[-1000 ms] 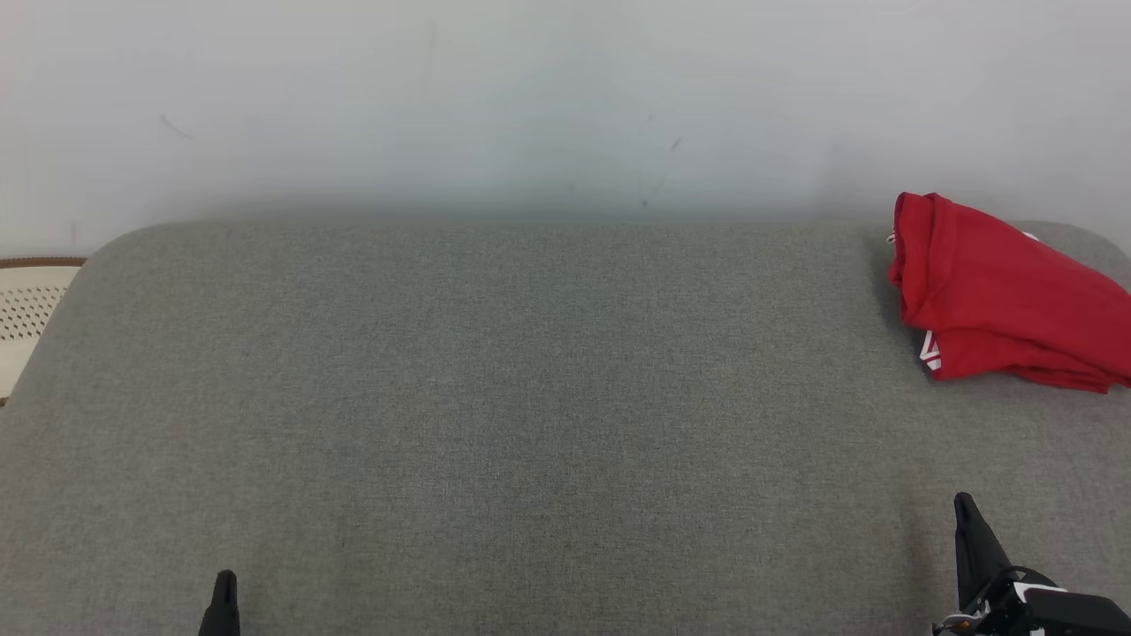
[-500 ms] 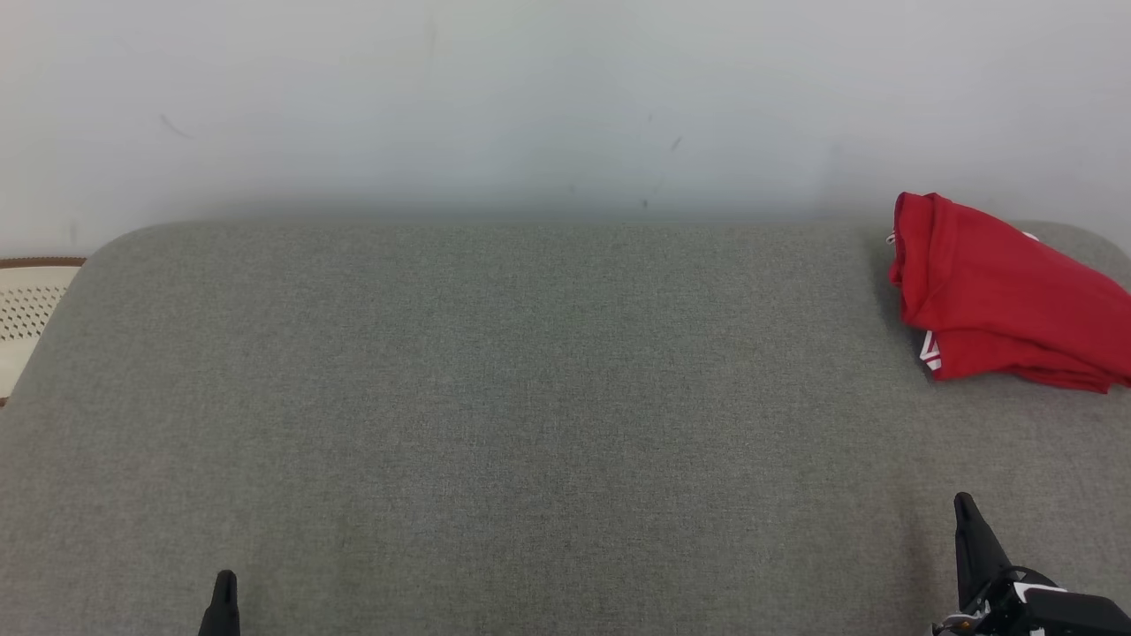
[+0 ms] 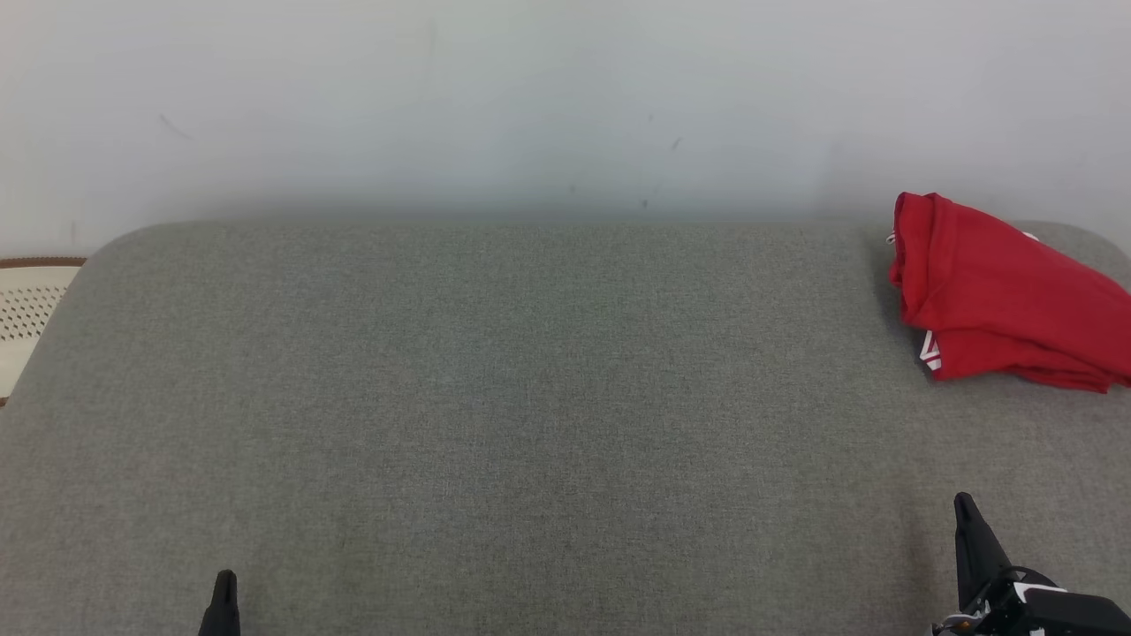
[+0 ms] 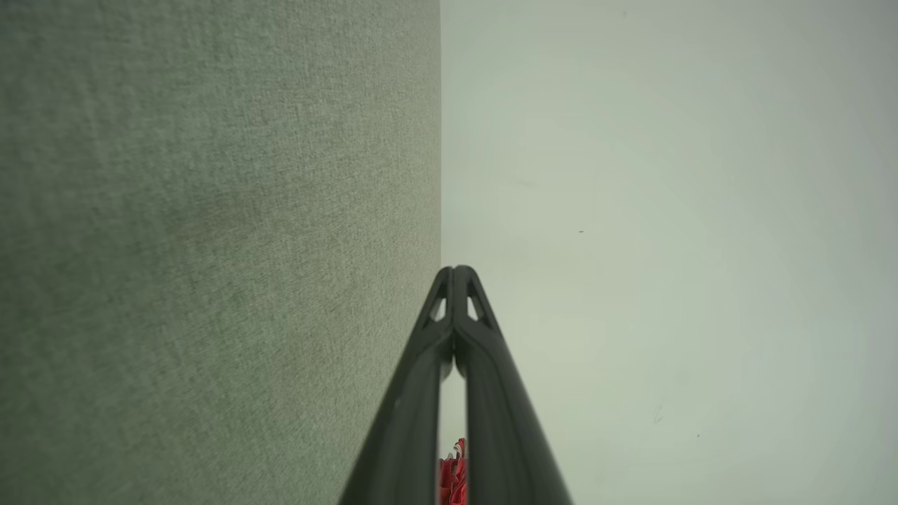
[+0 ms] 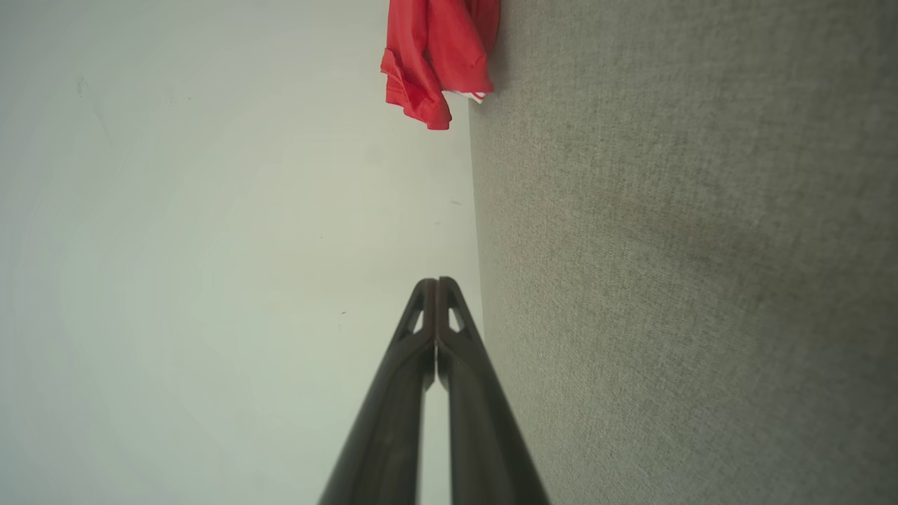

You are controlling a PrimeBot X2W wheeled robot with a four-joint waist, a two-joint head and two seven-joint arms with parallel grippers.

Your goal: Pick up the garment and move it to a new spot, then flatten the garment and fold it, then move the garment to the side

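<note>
The garment (image 3: 998, 296) is red with white stripes and lies folded in a bundle at the far right of the grey padded surface (image 3: 530, 397). The right wrist view shows the garment (image 5: 438, 52) at its top, well ahead of the fingertips. A red sliver of the garment (image 4: 454, 480) peeks between the left fingers. My left gripper (image 3: 224, 579) sits at the lower left, shut and holding nothing, tips touching (image 4: 454, 270). Low at the right, my right gripper (image 3: 961, 503) is also shut and empty, its tips pressed together (image 5: 436, 282), far short of the garment.
A pale wall (image 3: 565, 106) runs behind the padded surface. A white perforated chair seat with a brown rim (image 3: 26, 305) stands past the surface's left edge. The grey surface has rounded far corners.
</note>
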